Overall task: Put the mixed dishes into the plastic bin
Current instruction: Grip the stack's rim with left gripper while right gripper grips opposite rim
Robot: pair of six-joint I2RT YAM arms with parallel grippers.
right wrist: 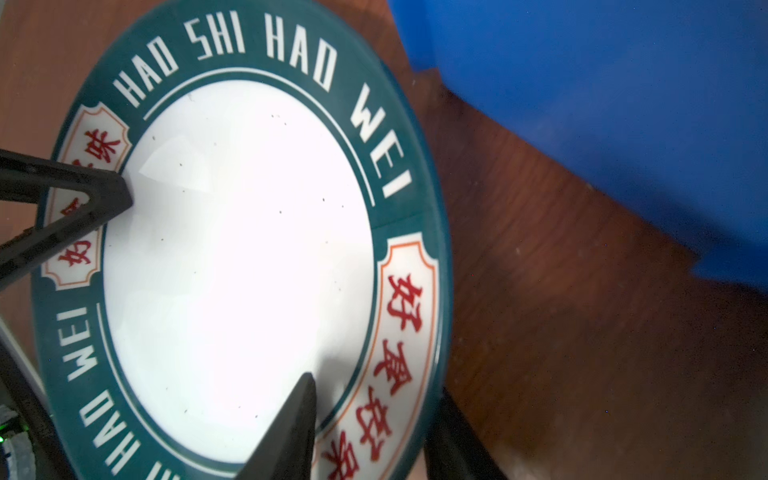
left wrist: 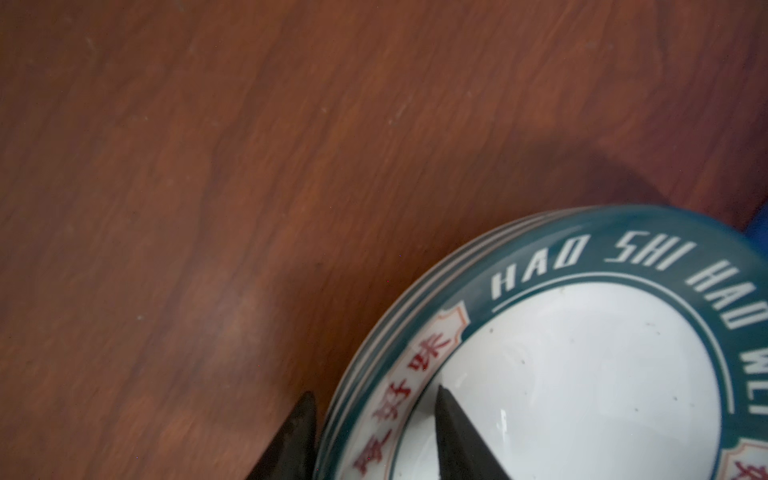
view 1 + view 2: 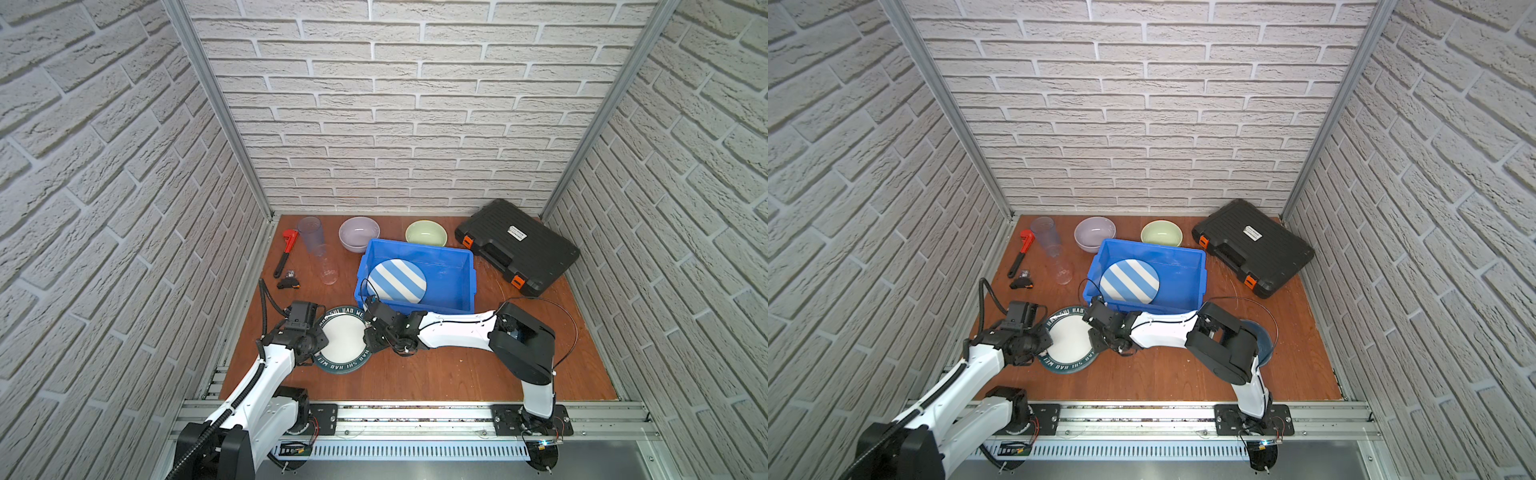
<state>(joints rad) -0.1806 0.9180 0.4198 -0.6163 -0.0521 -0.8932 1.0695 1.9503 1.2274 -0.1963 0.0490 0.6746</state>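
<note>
The teal lettered plate (image 3: 343, 347) (image 3: 1068, 338) lies on the wooden table in front of the plastic bin (image 3: 415, 246) (image 3: 1150, 246). My left gripper (image 3: 322, 341) (image 2: 374, 392) is part open over its left rim, one finger outside the edge and one on the white well. My right gripper (image 3: 368, 336) (image 1: 376, 384) is closing on the opposite rim, one finger on the well and one under the edge. A blue-white striped plate (image 3: 397, 280) leans inside the bin. Behind the bin stand a lilac bowl (image 3: 359, 233) and a pale green bowl (image 3: 426, 232).
Two clear tumblers (image 3: 311, 235) (image 3: 328, 266) are at the back left beside a red pipe wrench (image 3: 286, 251) and a small black part (image 3: 288, 283). A black tool case (image 3: 517, 247) sits back right. A blue-grey bowl (image 3: 1264, 337) peeks from behind my right arm.
</note>
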